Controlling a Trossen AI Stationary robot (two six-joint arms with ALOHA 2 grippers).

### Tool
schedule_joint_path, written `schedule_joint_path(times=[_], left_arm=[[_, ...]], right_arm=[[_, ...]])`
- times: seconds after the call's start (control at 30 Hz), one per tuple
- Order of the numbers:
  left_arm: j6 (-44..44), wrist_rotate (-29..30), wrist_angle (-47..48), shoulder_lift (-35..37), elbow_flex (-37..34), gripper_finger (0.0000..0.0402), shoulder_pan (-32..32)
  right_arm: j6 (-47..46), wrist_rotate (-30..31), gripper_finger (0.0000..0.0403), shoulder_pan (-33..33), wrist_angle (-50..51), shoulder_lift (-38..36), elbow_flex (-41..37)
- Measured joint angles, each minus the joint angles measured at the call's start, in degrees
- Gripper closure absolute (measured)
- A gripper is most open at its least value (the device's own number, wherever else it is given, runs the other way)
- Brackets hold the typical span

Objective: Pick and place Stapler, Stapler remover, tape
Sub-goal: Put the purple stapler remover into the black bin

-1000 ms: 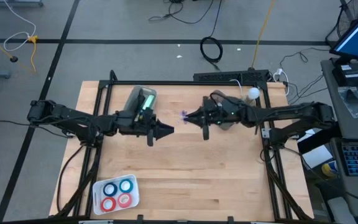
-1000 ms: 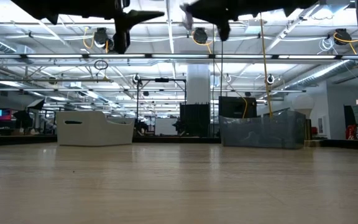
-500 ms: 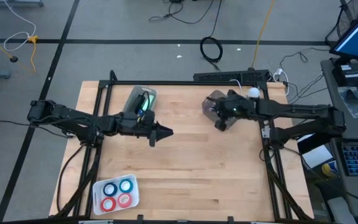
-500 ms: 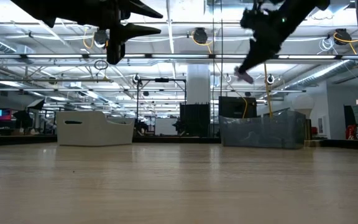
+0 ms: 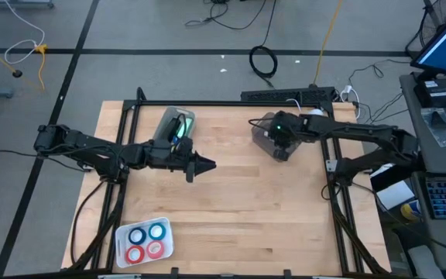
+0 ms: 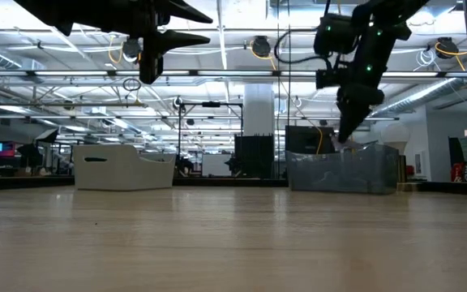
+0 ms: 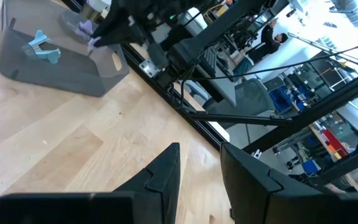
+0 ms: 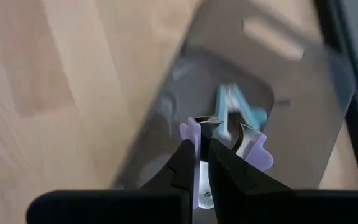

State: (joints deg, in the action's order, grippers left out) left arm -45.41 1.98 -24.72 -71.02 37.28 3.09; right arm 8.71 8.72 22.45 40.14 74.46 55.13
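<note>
Wooden table (image 5: 231, 209) seen from above, with two dark robot arms reaching in from either side. The right gripper (image 8: 205, 134) hangs over a grey bin (image 5: 268, 133) near the table's far edge on the right, its fingers pinched shut on a purple staple remover (image 8: 252, 149). In the right wrist view a light blue staple remover (image 8: 241, 109) lies on the bin floor just beyond the purple one; the left wrist view shows that same blue piece (image 7: 42, 50) inside the grey bin (image 7: 48, 71). The left gripper (image 5: 206, 164) hovers above the middle of the table, holding nothing, its two fingers (image 7: 163, 171) standing partly apart with a clear gap between them. Behind the left arm, toward the far edge, sits a clear bin (image 5: 170, 124) with something green showing in it, too small to identify. The tape (image 5: 147, 241), two blue rolls and two red, rests in a clear tray (image 5: 121, 246) at the near left corner of the table, well apart from both grippers.
</note>
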Motion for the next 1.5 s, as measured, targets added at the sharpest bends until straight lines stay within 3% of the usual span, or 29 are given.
schedule_joint_path(times=[0.17, 0.63, 0.97, 1.5], left_arm=[[0.15, 0.02, -0.38, 0.0, 0.0, 0.0282, 0.0], [0.7, 0.09, -0.38, 0.0, 0.0, 0.0282, -0.02], [0.68, 0.11, -0.38, 0.0, 0.0, 0.0282, -0.02], [-1.34, 0.09, -0.46, 0.0, 0.0, 0.0282, -0.02]], right_arm=[[2.19, -1.88, 0.0384, 2.51, 3.6, 2.94, -0.02], [4.69, -8.93, 0.0383, 7.89, 1.52, 9.91, -1.45], [5.51, -8.93, 0.0381, 8.01, 0.52, 12.63, -1.46], [3.85, -8.82, 0.0292, 7.98, 0.42, 11.31, -1.44]])
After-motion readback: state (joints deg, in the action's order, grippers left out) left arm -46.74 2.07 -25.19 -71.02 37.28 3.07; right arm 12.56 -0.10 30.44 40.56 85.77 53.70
